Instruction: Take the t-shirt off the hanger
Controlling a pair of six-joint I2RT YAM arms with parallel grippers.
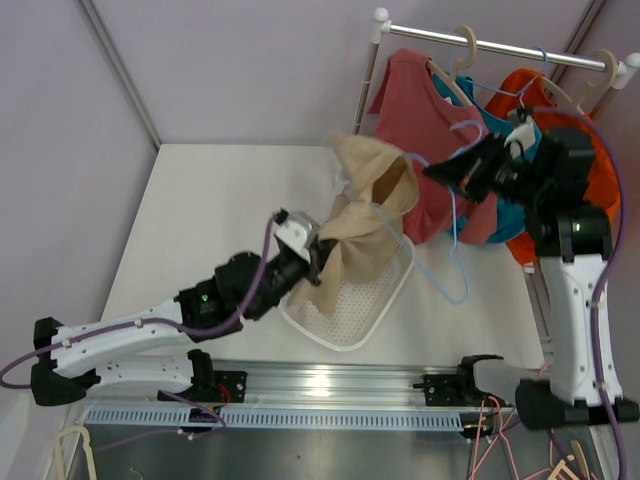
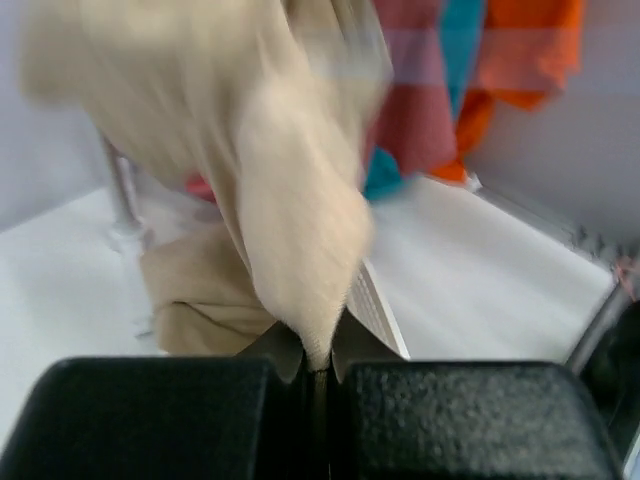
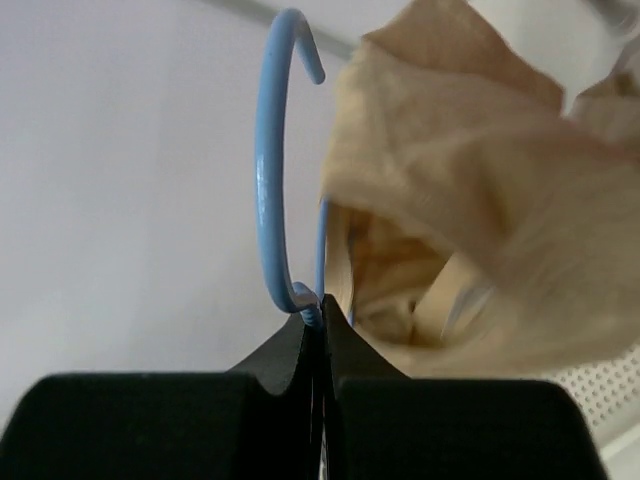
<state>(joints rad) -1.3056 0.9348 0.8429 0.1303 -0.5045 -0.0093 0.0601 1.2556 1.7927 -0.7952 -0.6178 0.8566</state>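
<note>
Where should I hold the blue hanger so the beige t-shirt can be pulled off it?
Pinch the blue hanger at the bare neck just below its hook, coming from the hook side. The beige t-shirt bunches over the wire beyond that point. The right gripper is shut there.

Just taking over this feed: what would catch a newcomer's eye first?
The beige t-shirt hangs bunched mid-table above a white tray, pinched by the shut left gripper. The right gripper clamps the blue hanger near the rack of red, teal and orange shirts at the far right.
</note>
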